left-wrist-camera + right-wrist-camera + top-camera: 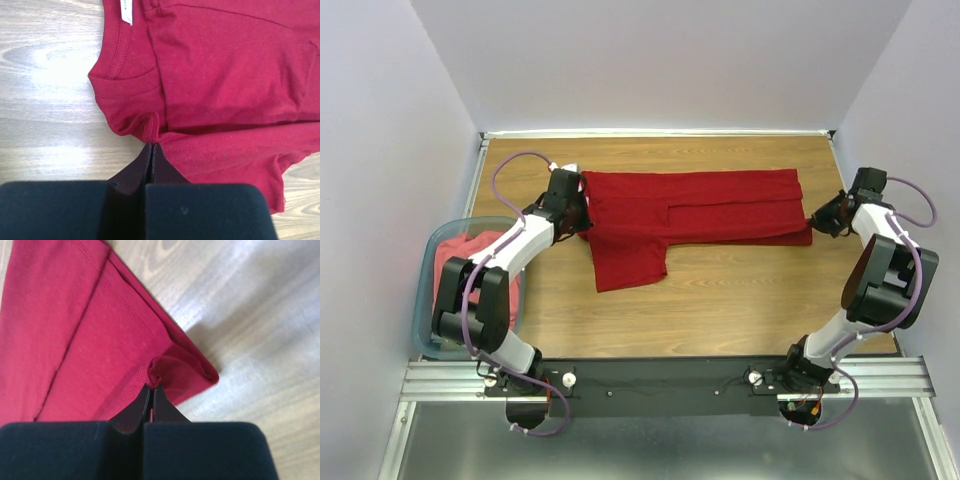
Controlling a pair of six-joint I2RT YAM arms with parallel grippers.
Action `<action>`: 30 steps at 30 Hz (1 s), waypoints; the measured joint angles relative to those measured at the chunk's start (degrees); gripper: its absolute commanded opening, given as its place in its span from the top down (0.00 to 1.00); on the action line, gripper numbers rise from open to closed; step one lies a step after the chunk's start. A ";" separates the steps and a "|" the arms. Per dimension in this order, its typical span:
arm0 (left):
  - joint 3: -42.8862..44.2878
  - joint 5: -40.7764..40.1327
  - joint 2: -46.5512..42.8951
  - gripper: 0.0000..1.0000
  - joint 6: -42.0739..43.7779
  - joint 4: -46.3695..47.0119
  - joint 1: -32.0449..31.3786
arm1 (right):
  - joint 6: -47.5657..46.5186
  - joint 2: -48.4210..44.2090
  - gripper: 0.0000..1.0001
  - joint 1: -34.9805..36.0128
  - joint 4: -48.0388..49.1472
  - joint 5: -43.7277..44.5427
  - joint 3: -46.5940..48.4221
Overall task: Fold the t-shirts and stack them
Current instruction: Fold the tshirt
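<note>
The crimson t-shirt (700,210) lies stretched left to right across the wooden table (740,300), folded lengthwise, with one sleeve (630,262) sticking out toward the near side. My left gripper (582,216) is shut on a pinch of cloth beside the collar (125,82); the white neck label (126,10) shows above. In the left wrist view the gripper (151,145) bites the shirt's (225,75) edge. My right gripper (813,219) is shut on the hem corner at the far end. In the right wrist view the gripper (151,386) holds a small fold of the shirt (90,340). A coral-pink t-shirt (470,262) lies bunched in the tub.
A translucent blue-grey tub (428,300) sits at the table's left edge beside the left arm. Pale walls close in the table at the back and both sides. Bare wood (740,300) lies between the shirt and the arm bases.
</note>
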 measured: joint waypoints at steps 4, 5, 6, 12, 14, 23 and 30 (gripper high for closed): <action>0.74 0.09 1.84 1.00 0.00 0.04 0.76 | 0.61 2.47 1.00 0.44 1.27 -0.76 1.18; 0.90 0.11 2.38 1.00 0.02 0.26 0.96 | 0.72 2.99 1.00 0.52 1.51 -0.85 1.40; 1.03 0.11 2.93 1.00 0.02 0.35 1.16 | 0.79 3.43 1.00 0.66 1.55 -0.90 1.70; 2.97 0.09 6.03 1.00 0.04 0.52 1.77 | 1.09 6.78 1.00 1.16 2.60 -1.25 4.28; 4.15 0.09 7.26 1.00 0.09 0.83 1.90 | 1.11 7.87 0.99 1.18 2.80 -1.25 5.16; 8.11 0.02 11.30 1.00 0.24 0.92 2.29 | 1.03 11.85 0.99 1.40 3.52 -1.22 7.10; 8.52 0.00 14.67 0.88 0.22 1.22 2.71 | 0.46 14.58 0.92 2.16 4.39 -1.20 8.74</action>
